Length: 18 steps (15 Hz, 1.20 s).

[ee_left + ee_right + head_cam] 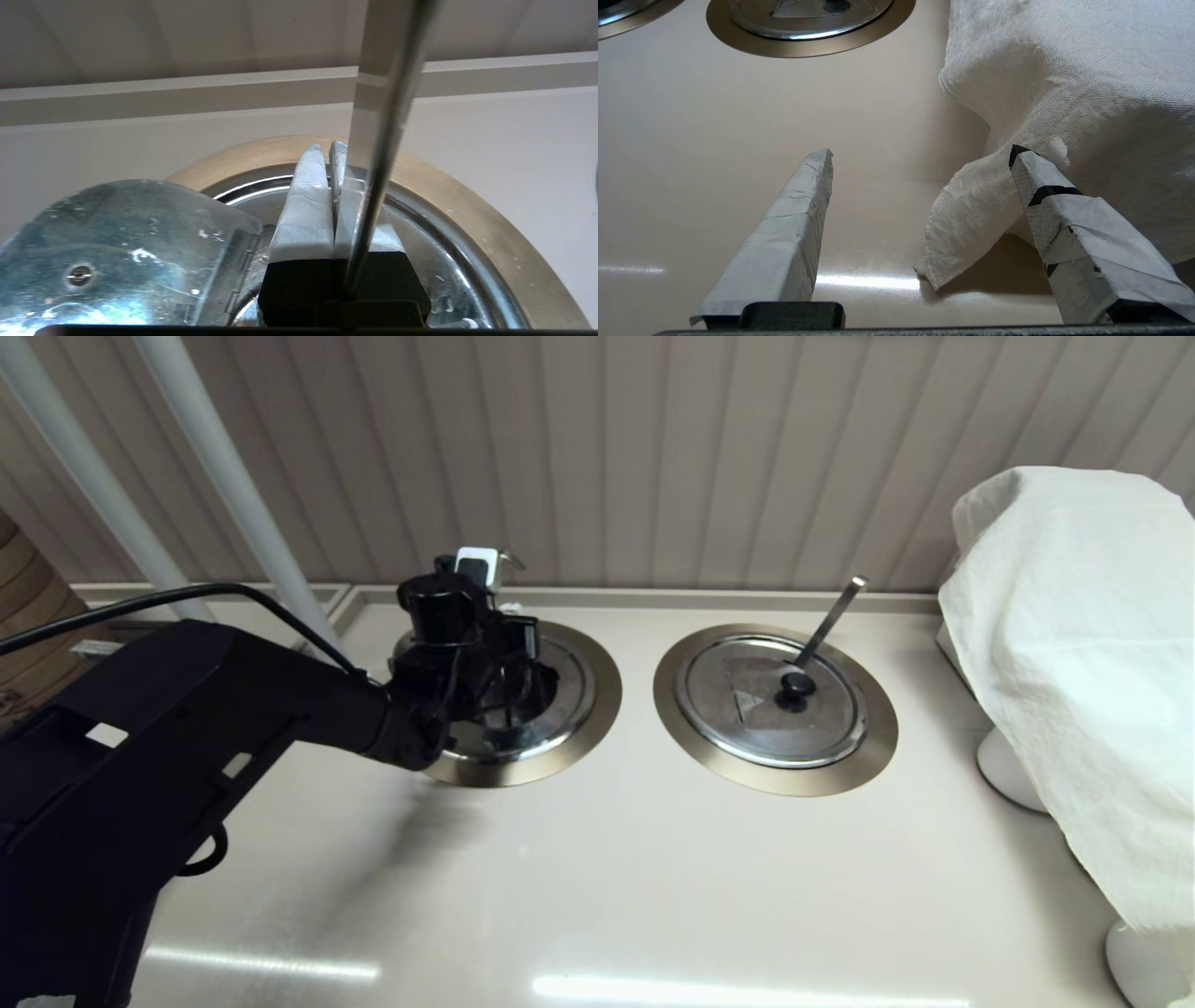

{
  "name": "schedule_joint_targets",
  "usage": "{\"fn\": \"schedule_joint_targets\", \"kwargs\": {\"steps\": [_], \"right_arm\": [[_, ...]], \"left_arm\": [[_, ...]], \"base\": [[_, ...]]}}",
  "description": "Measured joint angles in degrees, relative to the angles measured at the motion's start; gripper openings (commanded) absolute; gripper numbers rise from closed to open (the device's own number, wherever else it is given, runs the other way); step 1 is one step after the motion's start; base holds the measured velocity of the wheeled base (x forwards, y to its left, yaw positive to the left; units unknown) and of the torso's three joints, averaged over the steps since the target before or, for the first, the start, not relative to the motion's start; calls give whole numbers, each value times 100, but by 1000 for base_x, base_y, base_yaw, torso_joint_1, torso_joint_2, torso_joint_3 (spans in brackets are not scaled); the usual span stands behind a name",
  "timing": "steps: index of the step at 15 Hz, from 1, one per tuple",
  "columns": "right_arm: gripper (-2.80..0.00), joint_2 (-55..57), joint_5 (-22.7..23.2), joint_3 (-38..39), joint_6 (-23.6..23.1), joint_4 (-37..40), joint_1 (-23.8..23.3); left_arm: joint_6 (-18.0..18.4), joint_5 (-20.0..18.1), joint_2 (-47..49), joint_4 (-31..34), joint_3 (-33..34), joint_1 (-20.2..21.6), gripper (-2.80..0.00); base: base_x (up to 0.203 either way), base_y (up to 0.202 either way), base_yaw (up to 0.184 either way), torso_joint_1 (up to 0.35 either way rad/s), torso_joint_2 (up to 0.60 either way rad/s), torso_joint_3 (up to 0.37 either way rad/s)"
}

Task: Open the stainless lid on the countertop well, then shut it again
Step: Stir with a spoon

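Observation:
My left gripper (509,705) is over the left countertop well (593,719), the one with the thin hook-tipped ladle handle (509,560). In the left wrist view its fingers (306,205) are shut together with nothing between them. The stainless lid's hinged half (117,233) stands tilted up beside them. I see its underside with a screw and the hinge line; its black knob is hidden. The ladle handle (387,116) crosses close in front of the fingers. The well's brushed rim (467,200) curves behind. My right gripper (922,150) hangs open over bare countertop.
The twin well (873,747) on the right has its lid (747,709) shut and a straight flat-ended ladle handle (831,616). A white cloth (1074,663) covers something at the right edge, close to my right fingers (1064,219). White poles (224,476) stand at back left.

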Motion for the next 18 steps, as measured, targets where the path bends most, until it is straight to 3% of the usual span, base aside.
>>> {"fn": "schedule_joint_targets", "kwargs": {"steps": [14,15,18], "right_arm": [[0,0,0,0,6,-2,0],[0,0,1,0,1,-2,0],[0,0,-5,0,1,-2,0]], "left_arm": [[-1,335,636,153,-866,-114,-280],[0,414,642,189,-881,-115,0],[0,445,680,197,-918,-145,0]], "base": [[0,0,0,0,0,0],[0,0,0,0,0,0],[0,0,0,0,0,0]]}}
